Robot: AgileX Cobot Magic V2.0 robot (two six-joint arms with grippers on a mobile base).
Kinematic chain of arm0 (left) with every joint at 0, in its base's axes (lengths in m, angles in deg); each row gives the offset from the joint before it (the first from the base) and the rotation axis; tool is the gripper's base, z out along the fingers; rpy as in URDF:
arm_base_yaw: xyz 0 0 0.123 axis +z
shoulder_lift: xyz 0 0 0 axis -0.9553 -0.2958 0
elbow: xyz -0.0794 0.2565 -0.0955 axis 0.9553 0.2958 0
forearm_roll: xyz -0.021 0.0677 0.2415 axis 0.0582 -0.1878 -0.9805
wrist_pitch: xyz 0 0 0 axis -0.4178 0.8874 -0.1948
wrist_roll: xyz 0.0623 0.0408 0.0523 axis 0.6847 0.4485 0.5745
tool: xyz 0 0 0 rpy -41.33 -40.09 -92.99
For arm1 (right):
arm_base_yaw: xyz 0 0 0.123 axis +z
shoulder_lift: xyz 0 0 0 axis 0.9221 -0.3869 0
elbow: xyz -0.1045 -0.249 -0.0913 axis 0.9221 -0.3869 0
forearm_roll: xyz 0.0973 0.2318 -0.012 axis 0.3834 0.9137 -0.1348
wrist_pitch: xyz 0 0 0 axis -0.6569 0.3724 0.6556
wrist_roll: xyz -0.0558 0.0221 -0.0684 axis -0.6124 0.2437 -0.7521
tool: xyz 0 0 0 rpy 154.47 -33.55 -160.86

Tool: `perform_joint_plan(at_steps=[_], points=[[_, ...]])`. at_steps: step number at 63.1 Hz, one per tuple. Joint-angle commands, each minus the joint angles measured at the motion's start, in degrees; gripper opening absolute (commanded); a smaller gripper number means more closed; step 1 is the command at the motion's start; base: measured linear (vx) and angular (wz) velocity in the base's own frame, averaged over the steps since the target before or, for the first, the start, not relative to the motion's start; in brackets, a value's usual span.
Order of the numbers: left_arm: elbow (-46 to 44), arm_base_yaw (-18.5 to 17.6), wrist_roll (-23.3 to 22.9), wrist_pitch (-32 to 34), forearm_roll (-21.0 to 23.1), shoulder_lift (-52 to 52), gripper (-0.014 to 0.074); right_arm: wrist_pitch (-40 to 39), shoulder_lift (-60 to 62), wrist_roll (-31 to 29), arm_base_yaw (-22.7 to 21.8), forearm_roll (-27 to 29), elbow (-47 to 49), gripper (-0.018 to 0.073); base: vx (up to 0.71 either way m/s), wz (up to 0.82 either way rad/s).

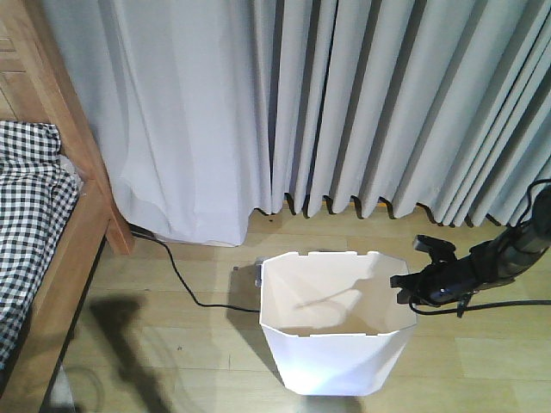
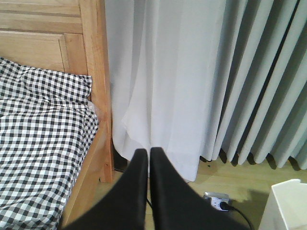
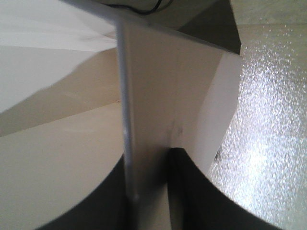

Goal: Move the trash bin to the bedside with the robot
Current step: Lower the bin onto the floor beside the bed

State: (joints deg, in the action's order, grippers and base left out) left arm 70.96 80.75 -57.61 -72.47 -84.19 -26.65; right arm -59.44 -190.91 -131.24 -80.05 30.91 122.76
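White trash bin (image 1: 331, 361), rim wall tight between fingers of right hand (image 1: 403, 284); left hand (image 2: 147, 153) empty, fingers together.

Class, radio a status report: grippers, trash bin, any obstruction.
Left gripper shut, empty. Right gripper shut on trash bin rim. Bin apart from bed. Black cable between.

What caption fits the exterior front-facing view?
Right gripper grips the white trash bin by its rim, before grey curtains, checked bed at image left.
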Motion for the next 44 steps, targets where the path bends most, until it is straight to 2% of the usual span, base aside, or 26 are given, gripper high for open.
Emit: perform_joint_plan(at_steps=[1, 10, 27, 44], points=[[0.2, -0.2, -0.2, 3.8, 0.1, 0.8, -0.0006, 11.3, 1.8, 0.7, -0.3, 1.7, 4.2, -0.0001, 0.0, 0.0], [0.2, -0.2, -0.2, 3.8, 0.1, 0.8, -0.0006, 13.6, -2.3, 4.1, -0.3, -0.8, 9.9, -0.0001, 0.0, 0.0], [0.2, -0.2, -0.2, 3.8, 0.1, 0.8, -0.0006, 16.6, -8.8, 14.0, -0.2, -9.9, 20.8, 0.0001, 0.0, 0.0], [0.2, -0.2, -0.2, 3.8, 0.1, 0.8, -0.0006, 17.8, -14.2, 19.4, -0.2, -13.8, 28.2, 0.0009, 0.0, 0.0]])
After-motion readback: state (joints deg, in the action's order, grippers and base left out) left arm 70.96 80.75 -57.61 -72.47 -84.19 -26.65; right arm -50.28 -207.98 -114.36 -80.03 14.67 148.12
